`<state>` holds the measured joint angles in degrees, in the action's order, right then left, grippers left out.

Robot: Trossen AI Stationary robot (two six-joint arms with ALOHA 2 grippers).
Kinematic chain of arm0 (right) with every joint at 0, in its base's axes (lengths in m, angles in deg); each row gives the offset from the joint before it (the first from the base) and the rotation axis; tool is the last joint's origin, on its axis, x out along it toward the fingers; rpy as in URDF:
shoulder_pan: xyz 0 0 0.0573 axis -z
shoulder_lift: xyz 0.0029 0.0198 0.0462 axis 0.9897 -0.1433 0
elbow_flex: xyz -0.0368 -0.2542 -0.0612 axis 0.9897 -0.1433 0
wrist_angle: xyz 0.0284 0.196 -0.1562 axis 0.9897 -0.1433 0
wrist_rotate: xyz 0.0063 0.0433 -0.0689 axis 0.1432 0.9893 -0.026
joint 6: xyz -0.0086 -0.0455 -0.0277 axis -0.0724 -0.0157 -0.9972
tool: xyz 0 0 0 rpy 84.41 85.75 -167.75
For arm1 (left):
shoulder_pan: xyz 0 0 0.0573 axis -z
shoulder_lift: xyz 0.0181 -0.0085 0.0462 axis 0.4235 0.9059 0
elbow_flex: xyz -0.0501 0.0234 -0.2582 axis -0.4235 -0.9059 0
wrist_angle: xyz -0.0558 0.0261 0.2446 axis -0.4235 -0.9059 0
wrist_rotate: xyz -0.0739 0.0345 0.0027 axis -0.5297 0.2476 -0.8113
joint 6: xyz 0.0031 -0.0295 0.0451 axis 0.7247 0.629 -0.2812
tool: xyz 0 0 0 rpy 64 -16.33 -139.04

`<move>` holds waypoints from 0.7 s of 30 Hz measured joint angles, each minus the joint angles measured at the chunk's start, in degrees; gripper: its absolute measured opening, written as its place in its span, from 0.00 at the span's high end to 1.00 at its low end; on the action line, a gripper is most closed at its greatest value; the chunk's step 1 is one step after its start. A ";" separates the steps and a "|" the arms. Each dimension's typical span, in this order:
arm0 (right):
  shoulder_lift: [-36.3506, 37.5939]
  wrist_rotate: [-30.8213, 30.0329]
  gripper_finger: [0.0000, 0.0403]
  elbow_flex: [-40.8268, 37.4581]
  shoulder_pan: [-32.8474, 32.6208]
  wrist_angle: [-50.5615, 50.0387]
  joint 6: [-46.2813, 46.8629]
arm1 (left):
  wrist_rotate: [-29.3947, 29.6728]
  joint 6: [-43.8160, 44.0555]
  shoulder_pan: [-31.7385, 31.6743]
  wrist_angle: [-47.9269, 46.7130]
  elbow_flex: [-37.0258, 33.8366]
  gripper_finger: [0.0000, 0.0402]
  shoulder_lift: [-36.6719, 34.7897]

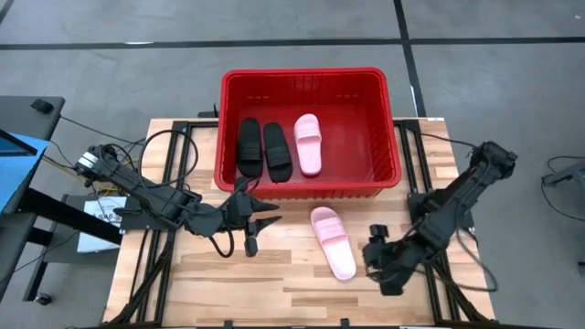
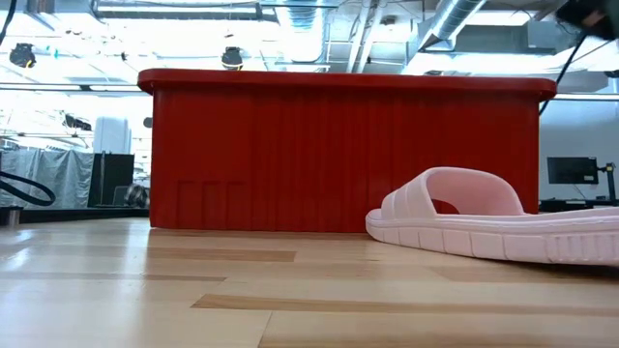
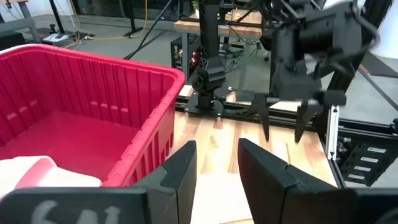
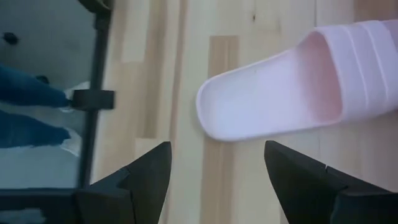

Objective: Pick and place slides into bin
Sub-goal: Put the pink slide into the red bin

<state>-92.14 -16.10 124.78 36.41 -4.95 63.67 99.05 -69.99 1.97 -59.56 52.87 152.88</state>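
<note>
Right gripper has its jaws spread wide, nothing between them, hovering over the bench near its front right corner, just beside the heel of the loose pink slide. Left gripper, jaws also apart and empty, sits just in front of the red bin, toward the bench's left side. Inside the bin toward the front edge: two black slides and another pink slide, side by side.
</note>
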 joint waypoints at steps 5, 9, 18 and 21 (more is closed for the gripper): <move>-5.35 0.20 0.38 0.00 2.45 3.01 -2.55 | 0.00 0.37 0.00 -0.13 0.00 0.73 0.00; -8.84 0.24 0.38 0.00 3.62 7.00 -3.56 | -0.52 1.08 0.00 -1.79 0.02 0.73 0.01; -16.49 2.02 0.38 0.04 4.14 11.95 -4.59 | -3.03 3.45 0.01 -4.42 0.02 0.73 0.02; -19.21 3.47 0.38 0.04 4.14 12.86 -4.62 | -4.22 3.55 0.02 -4.42 0.02 0.73 0.02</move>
<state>-111.35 -12.63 124.83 40.55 7.90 59.05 94.84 -66.44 1.99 -63.98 52.89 152.90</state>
